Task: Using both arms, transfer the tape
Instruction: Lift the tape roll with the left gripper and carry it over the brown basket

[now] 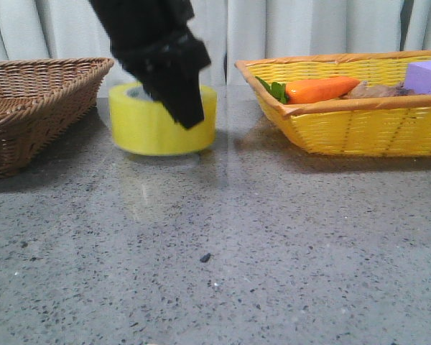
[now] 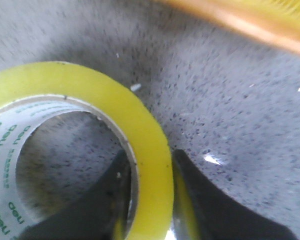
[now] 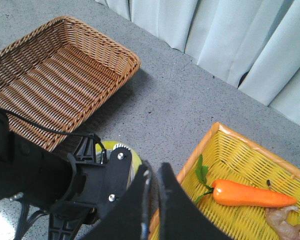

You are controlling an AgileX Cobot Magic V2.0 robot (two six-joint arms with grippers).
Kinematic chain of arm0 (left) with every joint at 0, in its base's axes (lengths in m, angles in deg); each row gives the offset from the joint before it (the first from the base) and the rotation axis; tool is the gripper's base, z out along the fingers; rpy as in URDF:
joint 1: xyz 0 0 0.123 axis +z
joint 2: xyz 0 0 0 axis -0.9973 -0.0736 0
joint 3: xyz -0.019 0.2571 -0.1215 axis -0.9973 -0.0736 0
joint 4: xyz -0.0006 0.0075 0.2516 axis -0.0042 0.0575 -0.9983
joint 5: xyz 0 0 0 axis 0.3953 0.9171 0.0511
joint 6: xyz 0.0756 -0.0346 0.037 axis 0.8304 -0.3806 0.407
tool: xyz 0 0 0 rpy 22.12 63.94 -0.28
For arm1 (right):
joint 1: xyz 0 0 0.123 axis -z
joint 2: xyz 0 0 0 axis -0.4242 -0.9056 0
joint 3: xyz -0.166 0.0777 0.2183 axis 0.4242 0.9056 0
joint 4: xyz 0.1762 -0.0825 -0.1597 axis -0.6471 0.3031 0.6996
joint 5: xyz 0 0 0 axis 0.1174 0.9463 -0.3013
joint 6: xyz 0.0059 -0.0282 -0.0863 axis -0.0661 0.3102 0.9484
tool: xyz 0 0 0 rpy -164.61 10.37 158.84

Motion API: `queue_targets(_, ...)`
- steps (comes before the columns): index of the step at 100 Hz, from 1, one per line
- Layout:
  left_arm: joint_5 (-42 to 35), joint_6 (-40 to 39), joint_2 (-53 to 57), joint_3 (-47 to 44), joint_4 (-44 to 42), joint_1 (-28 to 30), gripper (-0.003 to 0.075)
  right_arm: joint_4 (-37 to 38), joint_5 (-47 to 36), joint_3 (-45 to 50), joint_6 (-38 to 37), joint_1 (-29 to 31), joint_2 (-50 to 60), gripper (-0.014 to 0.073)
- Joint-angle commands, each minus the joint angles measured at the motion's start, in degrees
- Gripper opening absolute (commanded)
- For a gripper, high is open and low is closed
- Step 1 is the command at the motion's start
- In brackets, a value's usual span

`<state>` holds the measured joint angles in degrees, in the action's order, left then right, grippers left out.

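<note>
The yellow tape stands flat on the grey table, between the two baskets. My left gripper comes down on it from above. In the left wrist view the left gripper straddles the tape's wall, one finger inside the white core and one outside, both pressed on it. My right gripper is out of the front view. It hangs high above the left arm, its fingers nearly together with nothing between them. A sliver of the tape shows under it.
A brown wicker basket stands at the left and also shows in the right wrist view. A yellow basket at the right holds an orange carrot and a purple block. Curtains hang behind.
</note>
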<state>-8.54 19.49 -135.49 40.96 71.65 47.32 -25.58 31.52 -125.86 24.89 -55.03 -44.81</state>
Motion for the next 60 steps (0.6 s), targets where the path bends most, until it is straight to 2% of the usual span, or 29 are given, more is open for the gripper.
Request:
queue_targets(1,1.0,-1.6,3.3,6.5,0.5,0.8,-0.0020,0.6,-3.6,-1.7,0.6,0.5,2.3,-0.0073)
queue_targets(28,9.3,-3.5,6.4,19.3,-1.6,6.3,-0.0021,0.6,-3.6,-1.7,0.6,0.5,2.3,-0.0073)
queue_targets(49,16.0,-3.5,10.5,20.0,-4.2,15.0,-0.0021,0.6,-4.7,-1.7,0.6,0.5,2.3,-0.0073)
queue_targets(60,16.0,-4.1,11.8,18.6,-4.2,19.0,-0.0021,0.6,-5.2,-1.7,0.6,0.5,2.3,-0.0073)
